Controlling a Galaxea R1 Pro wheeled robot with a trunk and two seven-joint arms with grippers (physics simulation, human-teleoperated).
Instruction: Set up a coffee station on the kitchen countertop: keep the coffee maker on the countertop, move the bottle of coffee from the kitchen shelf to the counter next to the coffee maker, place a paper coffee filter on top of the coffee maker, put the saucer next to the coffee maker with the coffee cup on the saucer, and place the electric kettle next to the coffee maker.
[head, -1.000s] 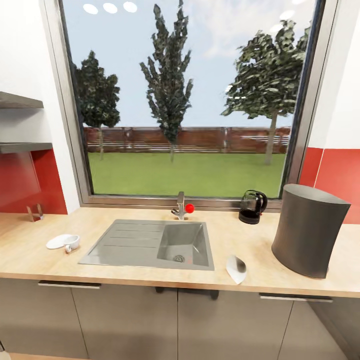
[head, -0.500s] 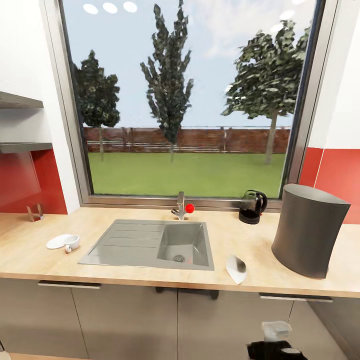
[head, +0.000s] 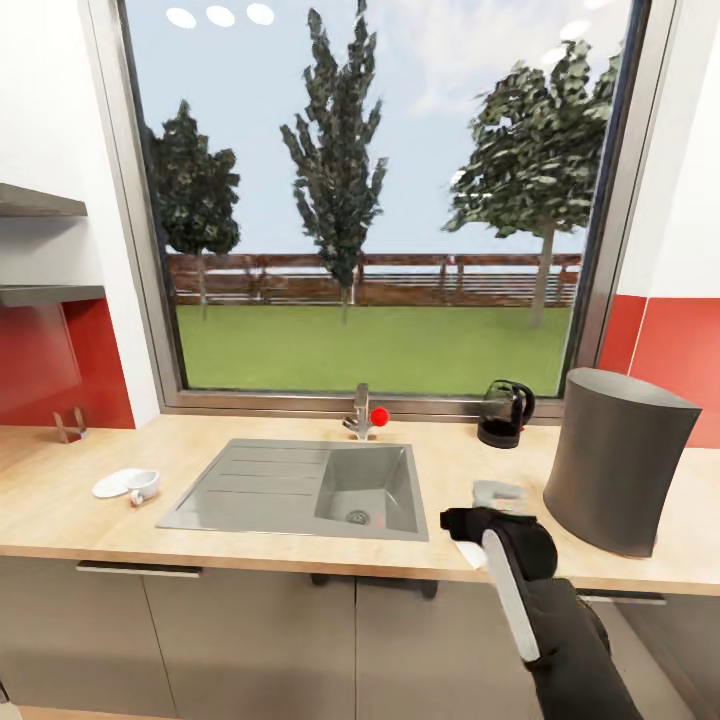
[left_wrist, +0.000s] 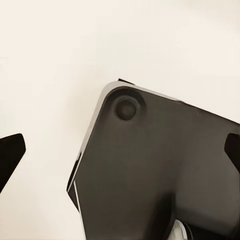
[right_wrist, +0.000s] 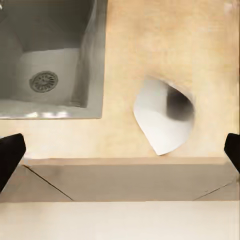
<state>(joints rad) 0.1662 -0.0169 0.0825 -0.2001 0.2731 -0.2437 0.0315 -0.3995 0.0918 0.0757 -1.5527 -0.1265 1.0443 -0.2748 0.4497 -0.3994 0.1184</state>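
Observation:
A white paper coffee filter (right_wrist: 162, 120) lies on the wooden countertop (head: 250, 430) near its front edge, just right of the sink. In the head view my right gripper (head: 497, 493) hangs over the filter (head: 466, 551) and hides most of it. The right wrist view looks straight down on the filter between my wide-apart fingertips (right_wrist: 10, 156), so that gripper (right_wrist: 120, 152) is open and empty. The tall dark grey coffee maker (head: 617, 460) stands at the right. A black electric kettle (head: 505, 412) sits by the window. Saucer (head: 113, 485) and cup (head: 146, 485) rest at the left. My left gripper (left_wrist: 120, 150) is open.
A steel sink (head: 300, 487) with a faucet (head: 362, 412) occupies the counter's middle. Two grey wall shelves (head: 45, 293) hang at the left above a small metal holder (head: 70, 425). Cabinet fronts (head: 250, 640) run below the counter. The left wrist view faces a dark robot panel (left_wrist: 160, 170).
My right arm has risen from below the picture's edge to the counter's front, and now hangs over the paper filter. The camera and the counter's things have not moved.

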